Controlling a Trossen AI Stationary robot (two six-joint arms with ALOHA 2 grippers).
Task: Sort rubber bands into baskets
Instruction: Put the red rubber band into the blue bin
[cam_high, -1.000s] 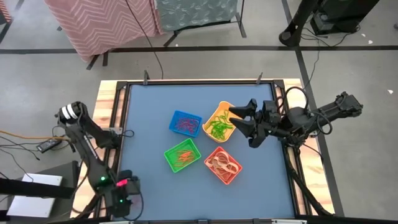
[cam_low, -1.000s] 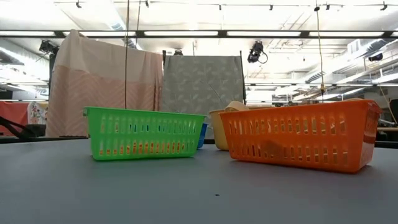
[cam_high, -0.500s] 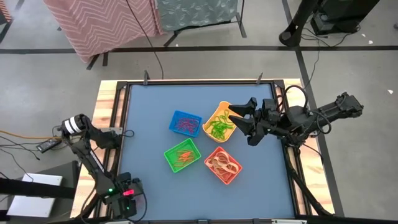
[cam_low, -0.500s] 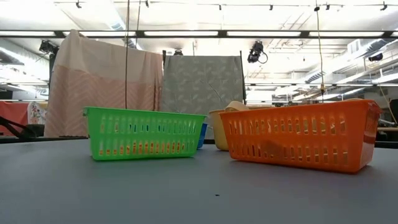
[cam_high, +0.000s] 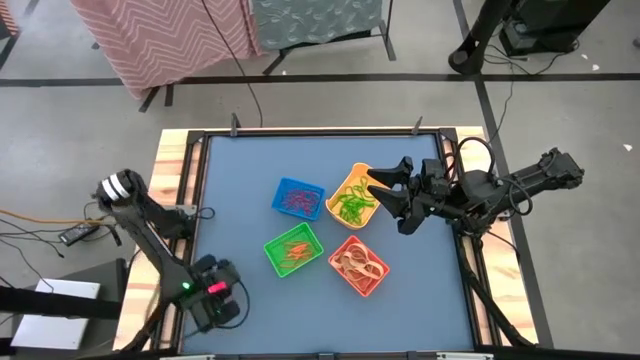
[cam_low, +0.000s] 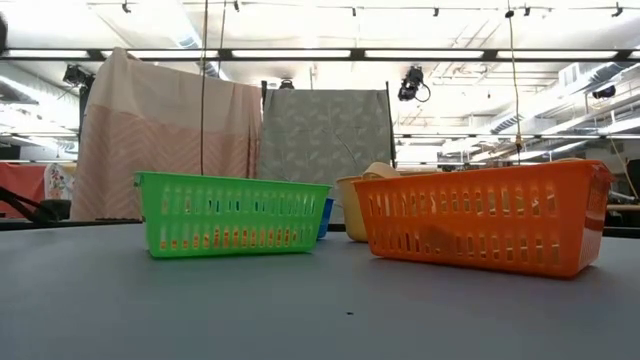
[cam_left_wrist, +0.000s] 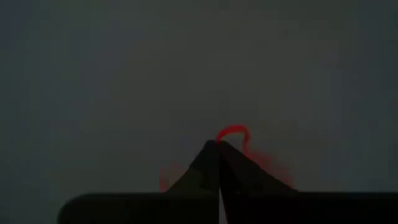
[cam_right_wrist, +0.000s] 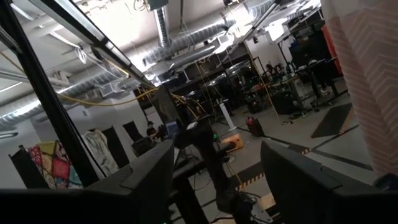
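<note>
Blue counter (cam_high: 240, 290) holds four baskets mid-surface | my left gripper (cam_left_wrist: 219, 146) pinched on a red rubber band (cam_left_wrist: 233, 132), well off the green basket (cam_high: 293, 250) | right gripper (cam_high: 392, 200) wide above yellow basket (cam_high: 352, 197) | risk: thin band slips free.

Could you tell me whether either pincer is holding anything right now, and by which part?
The left pincer is shut on a red rubber band, pinching one end of its loop. The right pincer is open and empty.

Overhead, table-level, two wrist views
</note>
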